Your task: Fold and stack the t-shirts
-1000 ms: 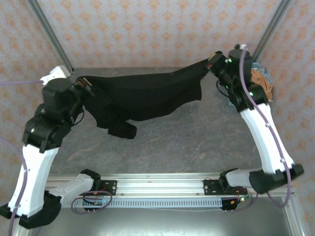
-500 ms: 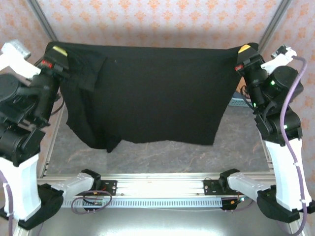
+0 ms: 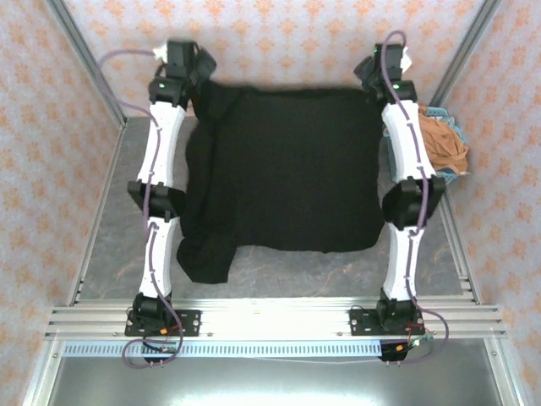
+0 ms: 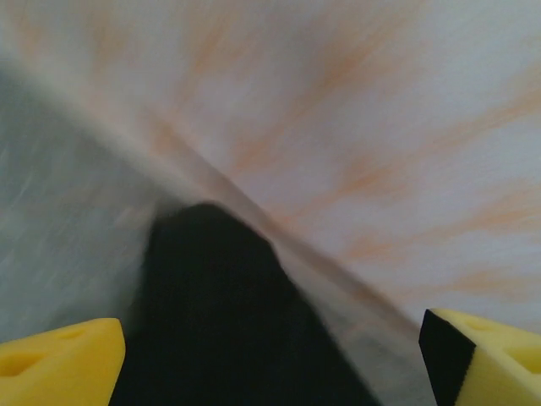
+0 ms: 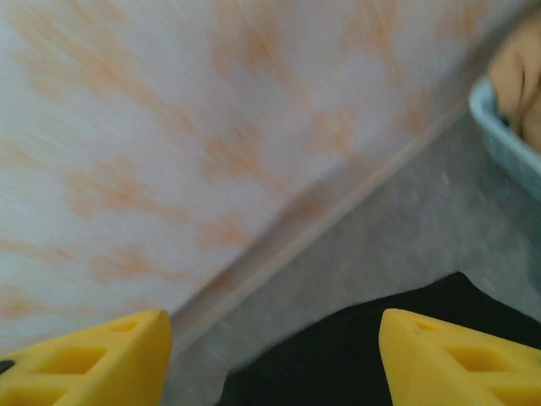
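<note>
Your black t-shirt [image 3: 287, 169] is spread out over the desk [image 3: 338, 272], between the two outstretched arms. Its far edge is still up in the air in front of the patterned wall [image 3: 287, 38]. Its near edge stops short of the aluminium rail [image 3: 270, 320], with a band of bare desk between them. At the near left corner one part [image 3: 203, 254] lies bunched and crooked, just beside the left arm.

Your left pincer [image 4: 270, 364] is at the far left corner of that shirt. Its yellow fingertips [image 4: 55, 359] stand wide apart, and the black corner is under the gap, clamped by neither. The wrist picture is blurred, so you cannot tell whether the tips touch the cloth.

Your right pincer [image 5: 270, 364] sits at the far right corner, its fingertips [image 5: 461, 355] likewise spread, with the black edge showing low between them and grey desk beyond it up to the wall.

The orange-tan t-shirt [image 3: 441, 144] is heaped in the light-blue basket [image 5: 507, 139], which stands against the right wall, just beside the right arm.

For room, you have a bare strip of desk left of the left arm and the open band along the near side. On the far side the wall is close ahead of both pincers.
</note>
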Controlling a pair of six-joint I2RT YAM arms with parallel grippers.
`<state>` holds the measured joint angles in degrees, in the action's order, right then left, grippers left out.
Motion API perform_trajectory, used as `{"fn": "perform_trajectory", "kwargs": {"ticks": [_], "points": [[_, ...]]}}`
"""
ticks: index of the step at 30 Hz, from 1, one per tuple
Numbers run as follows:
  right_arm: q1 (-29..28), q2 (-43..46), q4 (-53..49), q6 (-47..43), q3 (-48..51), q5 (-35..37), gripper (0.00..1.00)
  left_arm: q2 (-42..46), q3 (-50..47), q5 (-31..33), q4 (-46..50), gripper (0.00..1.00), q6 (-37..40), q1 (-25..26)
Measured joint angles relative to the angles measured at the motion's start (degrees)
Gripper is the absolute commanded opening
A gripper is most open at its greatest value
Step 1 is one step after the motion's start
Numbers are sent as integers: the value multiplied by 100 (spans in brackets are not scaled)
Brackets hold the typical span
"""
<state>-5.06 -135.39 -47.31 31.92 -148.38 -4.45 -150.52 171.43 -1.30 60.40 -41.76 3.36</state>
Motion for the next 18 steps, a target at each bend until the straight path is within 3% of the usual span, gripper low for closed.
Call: {"fn": "perform_trajectory", "kwargs": {"ticks": [2, 3, 6, 9, 13, 18], "points": [[-61, -44, -461, -68, 201, -52, 66, 74, -739, 4, 345, 92, 85, 20], [-116, 131, -483, -98, 551, -52, 66, 442, -1683, 20, 323, 91, 149, 74], [-380, 1193, -245, -107, 2468, -76, 65, 2144, -5018, 7, -151, 86, 201, 278], [-732, 2468, 131, 48, 4332, -160, 61, 4186, -7344, -114, -269, 83, 111, 431], [-1054, 3875, 592, 343, 6172, -278, 58, 6048, -8633, -195, -544, 80, 129, 295], [-1287, 4951, 833, 828, 8192, -317, 49, 6516, -10052, -214, -566, 67, 223, -39]]}}
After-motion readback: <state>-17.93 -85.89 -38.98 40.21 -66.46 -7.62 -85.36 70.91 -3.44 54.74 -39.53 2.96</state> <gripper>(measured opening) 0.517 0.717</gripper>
